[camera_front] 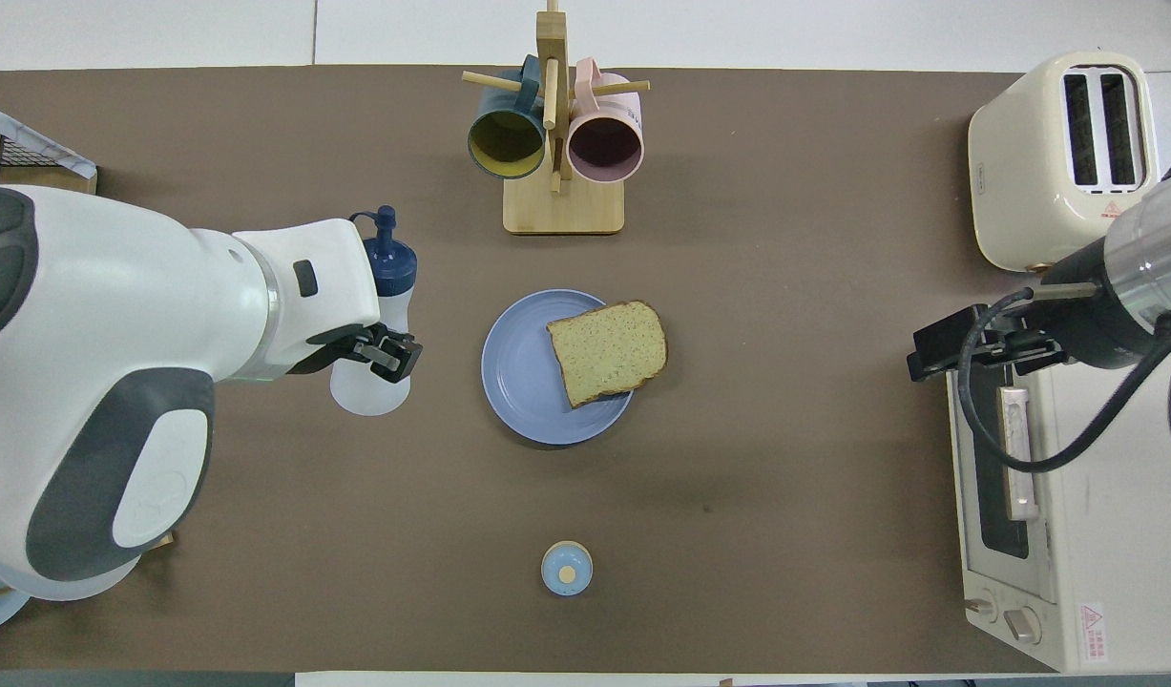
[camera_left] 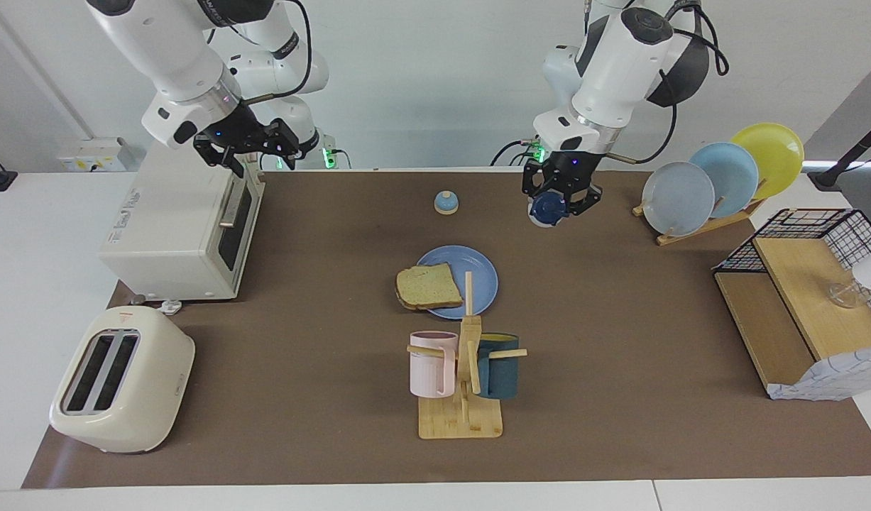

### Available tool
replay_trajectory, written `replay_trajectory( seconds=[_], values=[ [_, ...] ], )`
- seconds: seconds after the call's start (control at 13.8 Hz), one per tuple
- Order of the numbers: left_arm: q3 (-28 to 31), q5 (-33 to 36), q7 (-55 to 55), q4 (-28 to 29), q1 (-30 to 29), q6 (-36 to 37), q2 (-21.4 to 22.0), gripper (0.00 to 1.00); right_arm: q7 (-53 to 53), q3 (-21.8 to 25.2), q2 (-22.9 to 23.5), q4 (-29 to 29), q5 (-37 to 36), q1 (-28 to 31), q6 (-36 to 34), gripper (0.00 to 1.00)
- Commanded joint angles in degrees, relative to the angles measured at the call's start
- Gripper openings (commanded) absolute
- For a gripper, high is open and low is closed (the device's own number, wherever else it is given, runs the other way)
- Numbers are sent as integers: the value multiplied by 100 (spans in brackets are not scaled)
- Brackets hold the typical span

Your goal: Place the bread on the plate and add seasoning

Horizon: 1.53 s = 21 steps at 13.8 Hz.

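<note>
The bread lies on the blue plate at the middle of the mat, overhanging the rim toward the right arm's end. My left gripper is shut on the seasoning, a translucent bottle with a navy cap. It hangs tilted in the air over the mat beside the plate, toward the left arm's end, cap pointing away from the robots. My right gripper stands open and holds nothing above the toaster oven's door edge.
A toaster oven and a cream toaster stand at the right arm's end. A mug tree with two mugs is farther from the robots than the plate, a small bell nearer. A plate rack and a wire shelf fill the left arm's end.
</note>
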<state>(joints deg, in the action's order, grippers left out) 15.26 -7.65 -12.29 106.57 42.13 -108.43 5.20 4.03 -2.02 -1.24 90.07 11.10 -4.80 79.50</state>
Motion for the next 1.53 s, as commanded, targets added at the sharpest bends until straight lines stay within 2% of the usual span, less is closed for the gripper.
replay_trajectory(
  seconds=[0.0,0.07,0.22,0.44,0.58,0.65,0.73,0.8,0.94,1.02,1.23,1.31,1.45],
  values=[
    [65,-70,-1226,109,146,418,218,0,-193,-359,36,-244,627,164,476,100],
    [56,-70,-1849,109,199,567,262,0,77,-456,62,-288,1031,173,627,100],
    [-58,-70,-2320,354,252,630,419,0,1208,-570,158,-594,1473,190,594,100],
    [-129,-79,-2934,452,243,674,499,0,2176,-1123,335,-1027,1483,173,505,100],
    [-181,-175,-2989,461,261,709,500,0,3186,-1797,413,-1062,1422,181,775,98],
    [-181,-280,-2989,452,295,692,500,0,3487,-2045,422,-1080,1369,164,1082,93],
    [-181,-299,-3015,452,331,718,508,0,3734,-2300,379,-940,1290,155,1494,83],
    [-190,-299,-3129,452,348,718,543,0,3823,-2433,361,-878,1220,155,1611,76],
    [-181,-456,-3488,452,393,727,552,0,4130,-2539,361,-851,1211,147,1866,71],
    [-181,-492,-3777,461,384,744,552,0,4280,-2705,361,-790,1202,155,2111,62],
    [-155,-658,-4183,461,340,955,622,0,4307,-2777,370,-535,1202,155,2570,61],
    [-155,-685,-4272,461,331,964,631,0,4308,-2873,370,-483,1184,155,2640,56],
    [-155,-694,-4264,496,340,920,640,0,4299,-2935,343,-403,1070,155,2667,54]
  ],
)
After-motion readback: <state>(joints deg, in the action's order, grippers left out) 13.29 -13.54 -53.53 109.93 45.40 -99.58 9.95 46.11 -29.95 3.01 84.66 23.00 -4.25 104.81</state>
